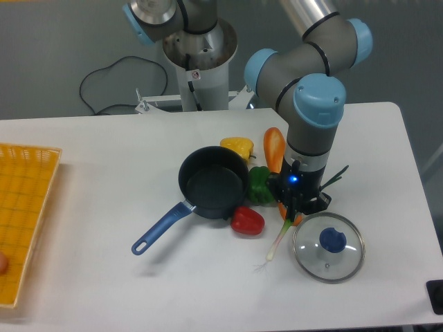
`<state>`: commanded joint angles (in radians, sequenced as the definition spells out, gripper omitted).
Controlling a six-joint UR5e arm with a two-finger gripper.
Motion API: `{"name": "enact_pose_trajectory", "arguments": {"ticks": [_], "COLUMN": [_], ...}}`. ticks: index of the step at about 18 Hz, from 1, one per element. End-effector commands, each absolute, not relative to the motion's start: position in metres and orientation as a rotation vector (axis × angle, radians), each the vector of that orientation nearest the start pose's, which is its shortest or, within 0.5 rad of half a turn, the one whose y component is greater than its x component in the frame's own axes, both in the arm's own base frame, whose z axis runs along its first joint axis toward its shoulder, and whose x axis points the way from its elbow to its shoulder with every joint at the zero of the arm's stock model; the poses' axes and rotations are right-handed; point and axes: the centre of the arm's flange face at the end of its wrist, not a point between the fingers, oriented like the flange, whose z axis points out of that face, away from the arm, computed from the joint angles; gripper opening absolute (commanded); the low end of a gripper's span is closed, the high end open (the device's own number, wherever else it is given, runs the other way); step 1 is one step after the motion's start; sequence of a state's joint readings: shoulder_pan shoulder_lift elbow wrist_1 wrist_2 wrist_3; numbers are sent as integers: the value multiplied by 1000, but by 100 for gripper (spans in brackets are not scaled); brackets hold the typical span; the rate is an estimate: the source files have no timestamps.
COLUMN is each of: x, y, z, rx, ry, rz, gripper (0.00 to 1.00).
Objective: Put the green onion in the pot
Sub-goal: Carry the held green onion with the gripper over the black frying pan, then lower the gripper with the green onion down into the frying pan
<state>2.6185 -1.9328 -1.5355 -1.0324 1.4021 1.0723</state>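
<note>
- Long thin green onion with dark green leaves and a pale white stem, held above the white table in the end effector.
- Long axis running diagonally: rooted white tip toward the near left, beside the round glass lid with a blue knob; dark leaves poking out to the far right of the arm's wrist.
- Black two-finger end effector pointing straight down over the stalk's middle, fingertips closed on the stem.
- Round shallow dark navy pot with a long bright blue handle to the left of the end effector, near but apart.
- Stubby green bell pepper and red pepper lying between stalk and pot.
- Likely carry direction: leftward over those peppers.
- No second arm to weigh; single arm already holding the stalk.
</note>
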Motion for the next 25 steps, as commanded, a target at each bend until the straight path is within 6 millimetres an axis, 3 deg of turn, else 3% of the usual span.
{"name": "enact_pose_trajectory", "arguments": {"ticks": [2,4,7,16,19,25], "x": [-476,-466,-455,-381,-358,-330], "y": [453,454,459,484,496,499], "z": [360,381,393,439,441,419], "rx": [-2885,-2852,-2804,-2754,-2748,-2730], "ry": [62,31,-4,-53,-67,-111], "rz": [146,165,139,145,124,-5], "gripper": [0,0,0,0,0,0]}}
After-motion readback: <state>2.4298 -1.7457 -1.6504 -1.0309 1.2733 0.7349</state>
